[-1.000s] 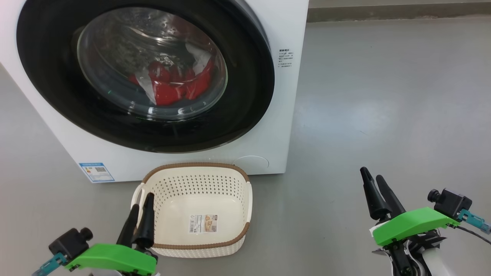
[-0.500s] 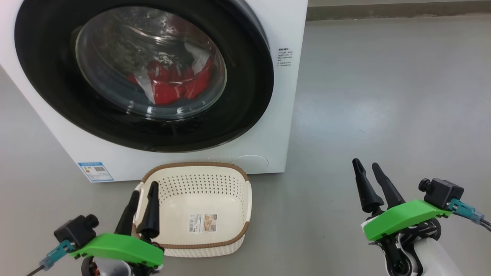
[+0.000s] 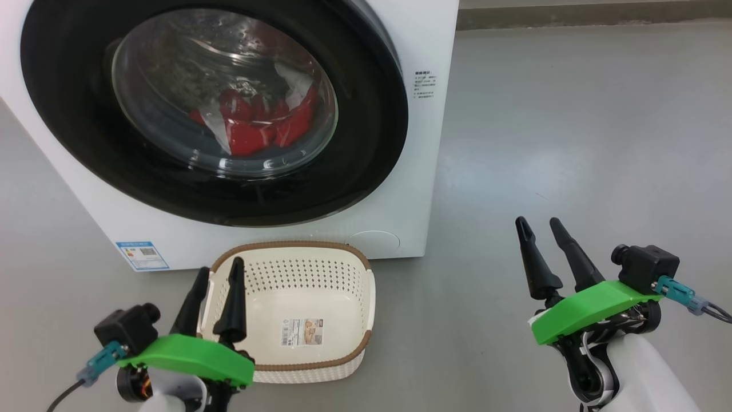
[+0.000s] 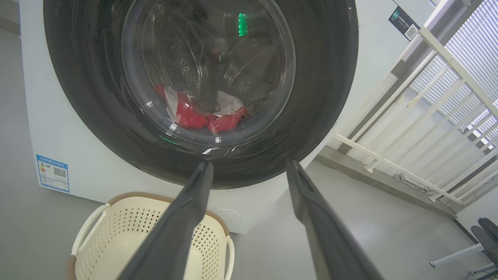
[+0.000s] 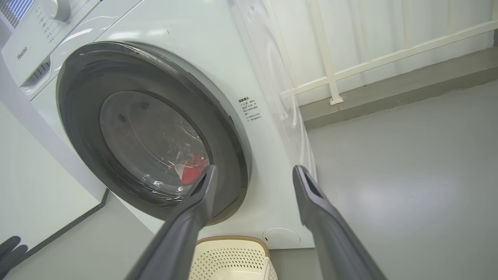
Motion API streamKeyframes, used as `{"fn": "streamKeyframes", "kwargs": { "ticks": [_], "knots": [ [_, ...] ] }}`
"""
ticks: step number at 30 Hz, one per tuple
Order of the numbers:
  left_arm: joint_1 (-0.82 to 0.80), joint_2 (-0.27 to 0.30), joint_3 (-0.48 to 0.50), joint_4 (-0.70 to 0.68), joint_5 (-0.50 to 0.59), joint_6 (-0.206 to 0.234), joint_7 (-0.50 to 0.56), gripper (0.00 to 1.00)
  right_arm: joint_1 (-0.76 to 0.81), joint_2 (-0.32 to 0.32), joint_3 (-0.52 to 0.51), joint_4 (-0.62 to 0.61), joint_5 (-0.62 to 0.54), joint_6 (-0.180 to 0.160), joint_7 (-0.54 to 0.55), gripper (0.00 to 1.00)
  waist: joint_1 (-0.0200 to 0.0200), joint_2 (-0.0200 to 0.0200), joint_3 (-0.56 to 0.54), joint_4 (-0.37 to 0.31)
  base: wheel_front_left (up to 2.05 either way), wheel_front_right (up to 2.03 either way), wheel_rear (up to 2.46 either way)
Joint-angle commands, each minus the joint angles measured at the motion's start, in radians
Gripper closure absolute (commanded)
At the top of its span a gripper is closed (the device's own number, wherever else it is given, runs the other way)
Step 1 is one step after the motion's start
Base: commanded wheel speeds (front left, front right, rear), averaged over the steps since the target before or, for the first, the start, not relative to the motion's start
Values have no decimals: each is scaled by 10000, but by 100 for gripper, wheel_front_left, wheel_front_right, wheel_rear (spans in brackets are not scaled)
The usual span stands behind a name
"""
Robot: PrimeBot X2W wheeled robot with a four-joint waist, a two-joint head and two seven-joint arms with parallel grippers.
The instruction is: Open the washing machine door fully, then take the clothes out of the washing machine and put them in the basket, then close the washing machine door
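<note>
Opening step: washing machine door (image 3: 372, 114) shut, 11 o'clock; left gripper (image 3: 220, 265), right gripper (image 3: 536, 220) spread, empty; next likely needs a rim hold

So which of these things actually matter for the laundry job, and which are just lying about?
For the job:
washing machine door, shut
washing machine
clothes, inside the machine
basket, no clothes in it yet
left pincer and right pincer, both open

Just about:
white railing
window blinds
blue label on the machine's base
paper label in the basket
</note>
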Motion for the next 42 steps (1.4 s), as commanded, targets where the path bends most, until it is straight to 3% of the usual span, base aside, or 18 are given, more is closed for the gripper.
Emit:
{"fn": "streamKeyframes", "kwargs": {
  "ticks": [1,29,42],
  "knots": [
    [-612,146,170,-182,312,77,-153,0,-551,-81,245,-206,-334,-4,-187,0,0,-1,2,0,0,0,0],
    [-1326,175,-151,60,2958,323,-908,0,-1283,-104,684,99,-3130,-6,-927,0,0,-1,-47,-23,0,0,0],
    [-1353,175,-131,248,2698,409,-908,0,-1349,-104,542,411,-3083,-6,-927,0,0,-1,26,-14,0,0,0]
  ]
}}
